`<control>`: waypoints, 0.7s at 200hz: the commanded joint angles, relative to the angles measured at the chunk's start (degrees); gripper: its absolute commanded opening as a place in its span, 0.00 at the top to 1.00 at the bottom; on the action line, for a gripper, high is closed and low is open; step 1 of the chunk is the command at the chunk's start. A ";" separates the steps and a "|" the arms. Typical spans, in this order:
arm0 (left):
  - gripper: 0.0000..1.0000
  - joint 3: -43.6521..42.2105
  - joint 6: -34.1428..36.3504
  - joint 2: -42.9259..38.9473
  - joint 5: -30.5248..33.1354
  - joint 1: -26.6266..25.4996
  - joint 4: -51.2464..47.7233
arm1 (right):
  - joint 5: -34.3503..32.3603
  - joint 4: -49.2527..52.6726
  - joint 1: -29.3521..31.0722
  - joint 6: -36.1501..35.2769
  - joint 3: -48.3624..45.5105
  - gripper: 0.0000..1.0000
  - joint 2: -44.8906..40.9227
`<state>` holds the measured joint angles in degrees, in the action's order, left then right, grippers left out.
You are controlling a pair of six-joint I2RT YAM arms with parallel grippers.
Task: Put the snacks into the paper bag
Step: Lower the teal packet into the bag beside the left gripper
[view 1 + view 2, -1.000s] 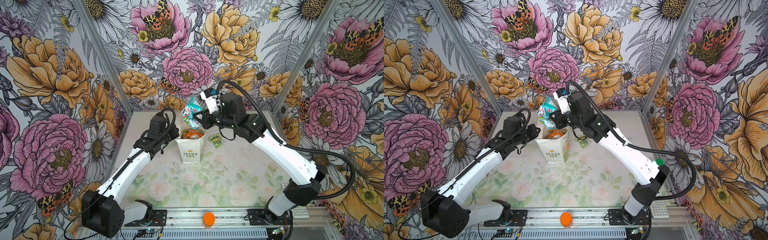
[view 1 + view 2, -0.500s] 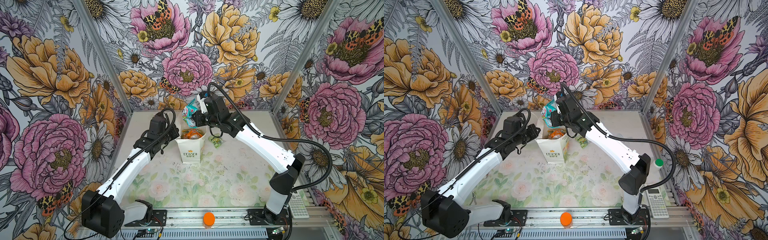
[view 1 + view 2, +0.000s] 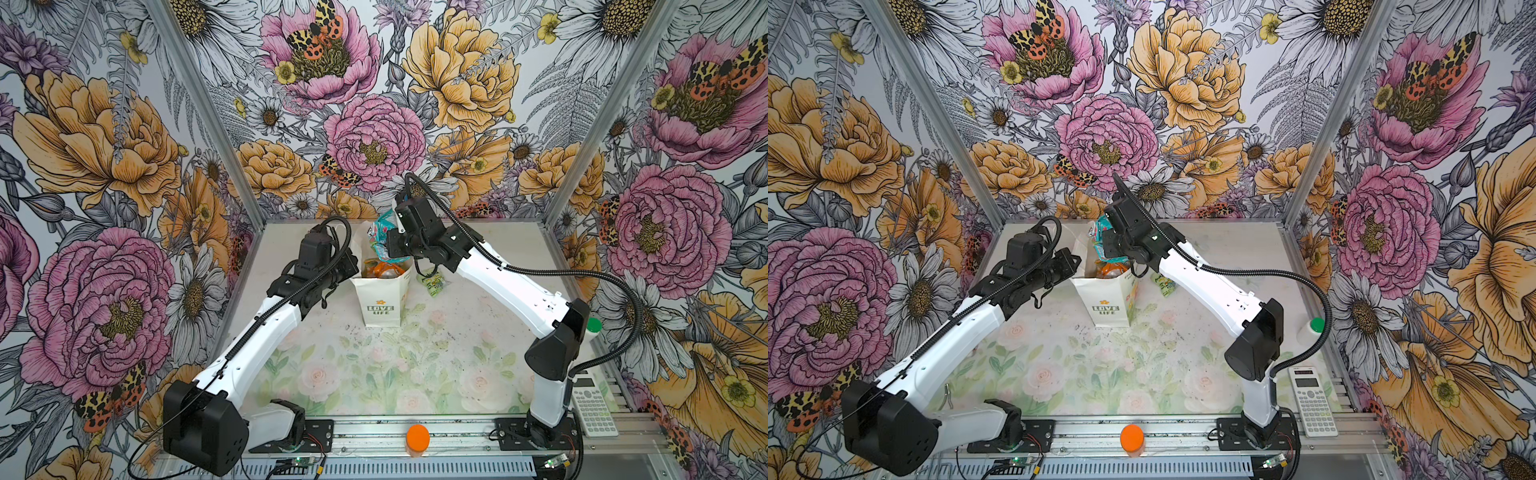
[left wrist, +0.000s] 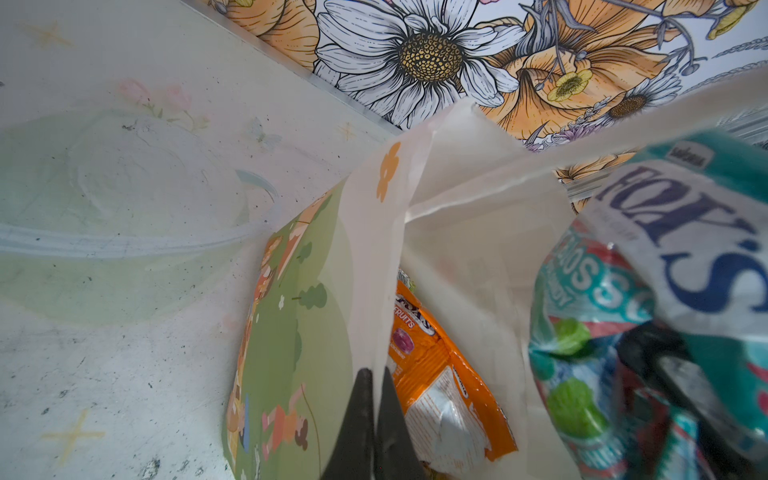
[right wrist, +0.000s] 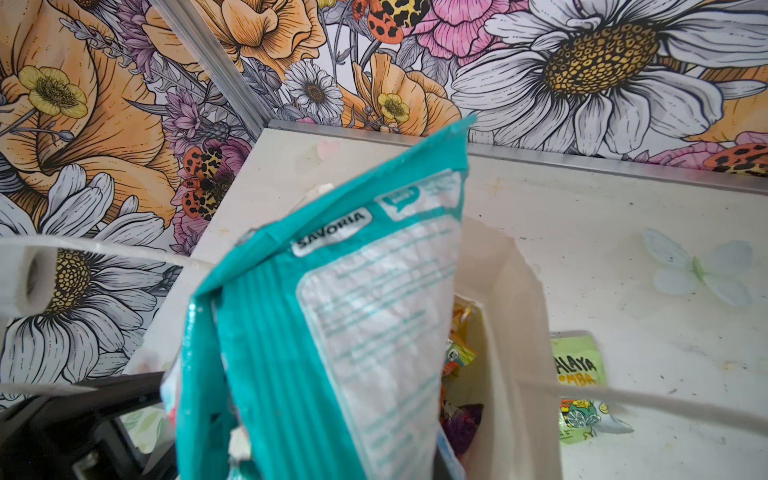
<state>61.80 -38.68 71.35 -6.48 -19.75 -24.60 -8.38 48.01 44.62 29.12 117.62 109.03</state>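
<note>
The white paper bag (image 3: 382,305) (image 3: 1109,305) stands upright at the back middle, with "LOVE LIFE" facing front. My left gripper (image 4: 374,372) (image 3: 352,266) is shut on its left wall at the rim (image 4: 386,249). My right gripper (image 3: 390,247) (image 3: 1106,245) is shut on a teal snack packet (image 3: 380,232) (image 3: 1098,235) (image 5: 332,332) (image 4: 623,270), held upright over the bag's mouth with its lower end at rim level. Inside lie an orange-and-white packet (image 4: 440,374) and a purple one (image 5: 461,419). A pale green packet (image 3: 434,282) (image 5: 577,386) lies on the table right of the bag.
A white calculator (image 3: 594,405) (image 3: 1310,401) lies at the front right, next to the right arm's base. A white bottle with a green cap (image 3: 594,326) (image 3: 1312,328) stands by the right wall. An orange disc (image 3: 417,436) sits on the front rail.
My right arm has stretched toward the back and its elbow has dropped, bringing the teal packet lower over the bag's mouth. The left arm and the bag have not moved.
</note>
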 commanded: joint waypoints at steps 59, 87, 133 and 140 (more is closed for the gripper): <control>1.00 0.46 0.00 -0.69 0.83 -0.13 0.99 | -1.43 -0.30 0.45 0.22 3.38 0.83 1.57; 1.00 0.45 0.00 -0.60 0.67 -0.20 0.96 | -0.68 -0.11 0.45 0.08 3.30 0.75 1.61; 1.00 0.58 0.09 -0.74 0.67 -0.13 1.04 | -0.29 0.06 0.48 -0.03 3.36 0.65 1.40; 1.00 0.55 0.09 -0.70 0.64 -0.11 1.03 | -0.25 0.11 0.51 -0.06 3.27 0.61 1.36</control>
<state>61.80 -38.68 71.35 -6.48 -19.75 -24.60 -8.75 49.04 44.71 29.19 119.11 110.37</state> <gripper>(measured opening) 0.044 0.356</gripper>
